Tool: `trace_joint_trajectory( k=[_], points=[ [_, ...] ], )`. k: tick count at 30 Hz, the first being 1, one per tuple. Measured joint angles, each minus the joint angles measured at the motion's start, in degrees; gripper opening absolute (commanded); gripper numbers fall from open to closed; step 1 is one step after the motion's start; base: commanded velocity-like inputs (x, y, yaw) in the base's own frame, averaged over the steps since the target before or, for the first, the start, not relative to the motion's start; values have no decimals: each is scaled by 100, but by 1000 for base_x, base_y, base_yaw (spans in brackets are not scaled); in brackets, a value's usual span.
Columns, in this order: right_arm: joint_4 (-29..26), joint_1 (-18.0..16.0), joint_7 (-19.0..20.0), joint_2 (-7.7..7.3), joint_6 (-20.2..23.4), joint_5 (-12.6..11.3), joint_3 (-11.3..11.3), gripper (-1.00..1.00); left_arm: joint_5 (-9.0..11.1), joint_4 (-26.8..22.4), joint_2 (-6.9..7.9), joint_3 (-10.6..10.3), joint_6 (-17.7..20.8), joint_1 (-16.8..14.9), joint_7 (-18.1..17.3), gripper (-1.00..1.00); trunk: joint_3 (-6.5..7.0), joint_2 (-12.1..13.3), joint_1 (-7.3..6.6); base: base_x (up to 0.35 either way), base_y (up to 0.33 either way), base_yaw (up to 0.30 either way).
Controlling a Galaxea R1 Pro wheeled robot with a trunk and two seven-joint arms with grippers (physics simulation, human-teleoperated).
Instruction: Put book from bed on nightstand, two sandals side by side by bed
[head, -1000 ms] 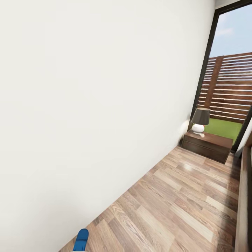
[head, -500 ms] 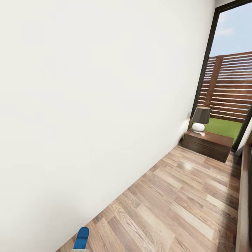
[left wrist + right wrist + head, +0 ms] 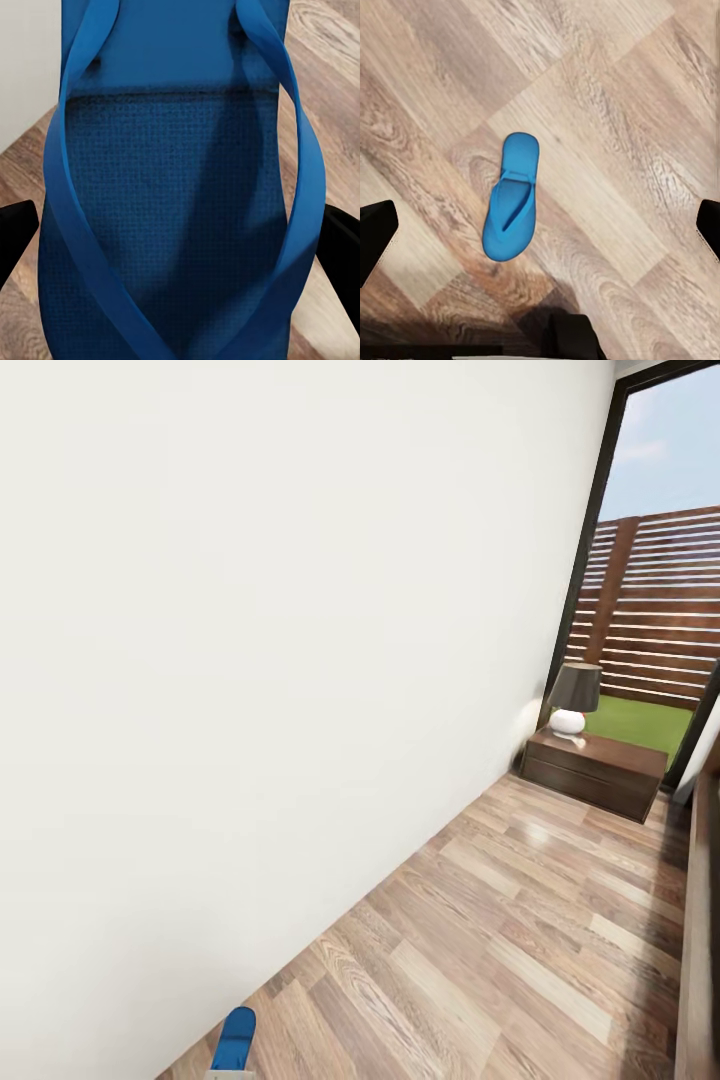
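Observation:
A bright-blue sandal (image 3: 172, 112) lies lengthwise between the black fingers (image 3: 15, 240) of my left gripper (image 3: 180, 240), which is shut on it. Its tip (image 3: 236, 1038) pokes up at the bottom of the head view, near the white wall. The other blue sandal (image 3: 512, 202) lies flat on the wood floor, straps up, below my right gripper (image 3: 540, 229), which is open and well above it. A dark-brown nightstand (image 3: 595, 770) stands at the far end by the window. The bed's dark frame edge (image 3: 695, 960) runs along the right. The book is out of view.
A lamp (image 3: 573, 700) with a dark shade and white base stands on the nightstand. A white wall (image 3: 250, 710) closes the left side. Wood-plank floor (image 3: 520, 920) stretches between wall and bed. A tall black-framed window (image 3: 660, 580) shows a slatted fence and grass.
The head view has shifted very slightly; the sandal tip sits a little higher in the picture. Nothing else has moved.

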Motion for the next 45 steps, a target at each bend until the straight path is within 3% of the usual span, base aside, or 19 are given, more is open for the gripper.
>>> trace_joint_trajectory(
  k=[15, 27, 30, 33, 34, 37, 42, 45],
  points=[
    [-56, -329, -16, -6, 30, -47, -13, 100, -2, -364, 11, -35, 10, -4, 0, -100, 0, 0, 0, 0, 0, 0],
    [-9, -349, -8, 1, 24, -55, -15, 100, -6, -1124, 3, -72, 1074, -34, 17, -100, 0, 0, 0, 0, 0, 0],
    [-3, -350, -5, 2, 23, -56, -15, 100, -4, -1224, 3, -201, 1192, -36, 17, -100, 0, 0, 0, 0, 0, 0],
    [1, -350, -3, 2, 23, -53, -15, 100, -1, -1290, 1, -520, 1293, -36, 18, -100, -18, -39, 21, 0, 0, 0],
    [2, -350, -3, 2, 23, -52, -15, 100, -3, -1291, 1, -521, 1294, -36, 19, -100, -35, -79, 43, 0, 0, 0],
    [1, -350, -3, 3, 23, -49, -11, 100, 5, -1344, -5, -782, 1413, -35, 23, -100, -89, -199, 109, 0, 0, 0],
    [-3, -350, -2, 3, 23, -41, -8, 100, -6, -1658, 8, -921, 1663, -24, 27, -100, -179, -400, 219, 0, 0, 0],
    [-12, -350, -3, 3, 22, -33, -7, 100, -11, -2155, 28, -959, 1969, -9, 25, -100, -179, -401, 220, 0, 0, 0]
  ],
)
